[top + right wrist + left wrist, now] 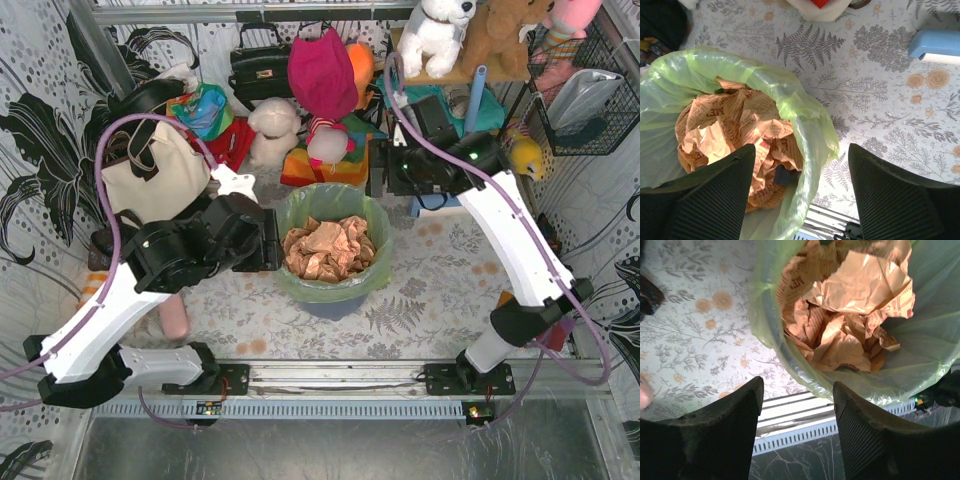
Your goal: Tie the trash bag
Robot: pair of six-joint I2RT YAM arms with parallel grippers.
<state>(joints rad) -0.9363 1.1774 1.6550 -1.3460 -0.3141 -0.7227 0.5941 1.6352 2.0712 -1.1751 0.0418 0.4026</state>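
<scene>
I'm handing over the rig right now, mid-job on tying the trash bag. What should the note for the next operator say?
Left gripper: open, empty, beside the bag's rim.
Right gripper: open, empty, over the opposite rim.
Trash bag: mid-table, lining the bin, mouth wide open, crumpled paper inside.
Done: nothing gathered, no knot.
Left: gather the rim and tie it.
</scene>
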